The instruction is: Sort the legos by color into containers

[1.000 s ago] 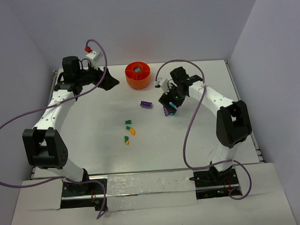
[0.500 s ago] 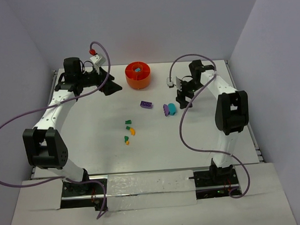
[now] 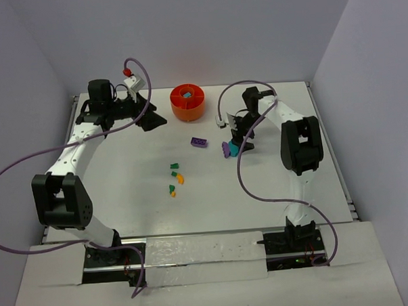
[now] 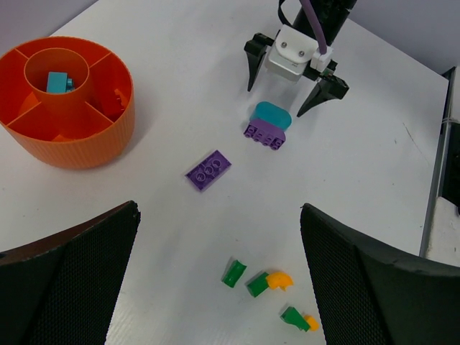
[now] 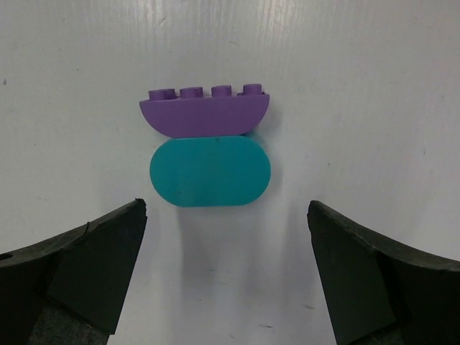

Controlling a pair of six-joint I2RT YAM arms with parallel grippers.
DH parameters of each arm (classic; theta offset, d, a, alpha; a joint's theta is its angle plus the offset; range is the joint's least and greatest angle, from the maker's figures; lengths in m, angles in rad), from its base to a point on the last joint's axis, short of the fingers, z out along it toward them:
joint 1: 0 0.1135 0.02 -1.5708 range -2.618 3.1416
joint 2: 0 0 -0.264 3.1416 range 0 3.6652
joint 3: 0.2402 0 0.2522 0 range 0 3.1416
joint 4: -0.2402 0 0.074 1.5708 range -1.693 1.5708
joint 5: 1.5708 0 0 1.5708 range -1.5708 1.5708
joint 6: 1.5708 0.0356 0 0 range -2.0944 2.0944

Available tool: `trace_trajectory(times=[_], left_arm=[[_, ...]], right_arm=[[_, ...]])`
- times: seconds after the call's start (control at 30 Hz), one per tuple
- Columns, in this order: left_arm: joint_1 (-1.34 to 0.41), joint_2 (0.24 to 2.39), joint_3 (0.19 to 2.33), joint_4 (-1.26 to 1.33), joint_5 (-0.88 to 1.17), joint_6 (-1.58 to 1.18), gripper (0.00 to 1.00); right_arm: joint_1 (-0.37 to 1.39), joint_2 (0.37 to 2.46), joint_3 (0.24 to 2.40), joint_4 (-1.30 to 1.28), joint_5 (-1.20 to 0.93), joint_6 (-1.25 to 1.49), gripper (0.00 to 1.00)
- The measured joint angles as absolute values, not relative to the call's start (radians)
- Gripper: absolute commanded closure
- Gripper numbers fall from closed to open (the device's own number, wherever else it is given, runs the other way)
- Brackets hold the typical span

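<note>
Orange tub (image 3: 187, 103) sits near the far table (image 3: 125, 197) edge, with a teal brick (image 4: 59, 82) in its central ring. Purple arched brick (image 5: 205, 111) lies on its side, touching teal oval piece (image 5: 210, 171). In the right wrist view their long axes run across the finger gap. Flat purple plate (image 3: 199, 142) lies studs down, just left. Green and orange bits (image 3: 175, 178) are scattered nearer the bases.

Right gripper (image 5: 224, 212) is spread wide over the pair, touching nothing. Left gripper (image 4: 218, 215) is also wide, holding nothing.

Bare table surrounds the pair, and the edges are well off.

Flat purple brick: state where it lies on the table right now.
In the top view, the flat purple brick lies on the table, just arm-side of the orange tub, left of the purple-teal pair.
</note>
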State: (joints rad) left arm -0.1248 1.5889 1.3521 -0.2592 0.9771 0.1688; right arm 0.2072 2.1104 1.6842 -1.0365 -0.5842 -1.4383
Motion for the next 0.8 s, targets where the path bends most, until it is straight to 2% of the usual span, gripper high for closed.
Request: trace_trajectory(times=[0.4, 0.8], left_arm=[[-0.131, 1.620, 1.354, -0.263, 0.973, 0.183, 0.01], [-0.131, 1.637, 1.360, -0.270, 0.957, 0.187, 0.01]], right_arm=[[0.263, 2.181, 1.769, -1.113, -0.539, -1.458, 0.01], [0.279, 2.211, 1.806, -1.141, -0.525, -1.442, 0.06]])
